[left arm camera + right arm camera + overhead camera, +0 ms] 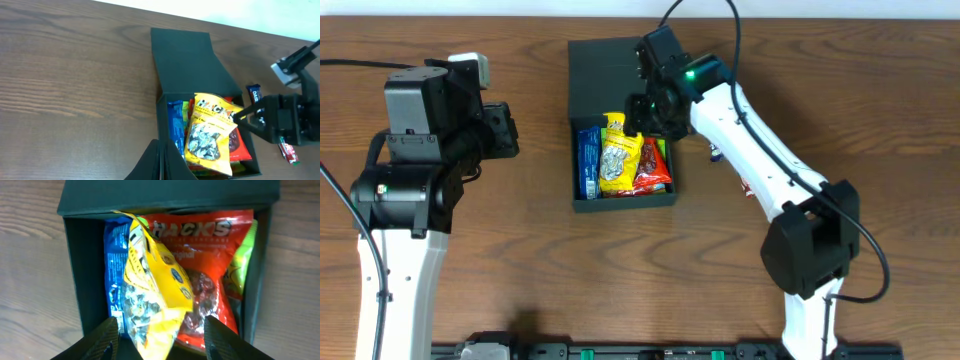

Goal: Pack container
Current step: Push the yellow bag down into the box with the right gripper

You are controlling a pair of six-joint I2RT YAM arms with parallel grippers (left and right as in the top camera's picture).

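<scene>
**Yellow packet lands in the box**

The container (pixel 620 203) sits mid-table, lid open. The right gripper (pixel 165 339) hovers with fingers spread around the yellow packet (pixel 155 285), seemingly released. The left gripper (pixel 505 130) is unreadable. Next: lift clear and fetch the loose snack bar (pixel 255 93).

Tabletop (pixel 520 250): brown wood grain running left to right, with a pale strip along the far edge. We record three items lying directly on it.

1. The container (pixel 605 75) is a matte black cardboard box at centre, toward the far side. It is open, and its hinged lid is folded back and appears to lie flat on the wood.
2. A small dark blue snack bar (pixel 254 93) with white lettering lies just right of the box, apart from its wall.
3. A small red packet (pixel 289 152) lies further right and nearer the robot, apart from the bar.

In the overhead view we see items 2 and 3 only in part; the right arm covers them.
</scene>
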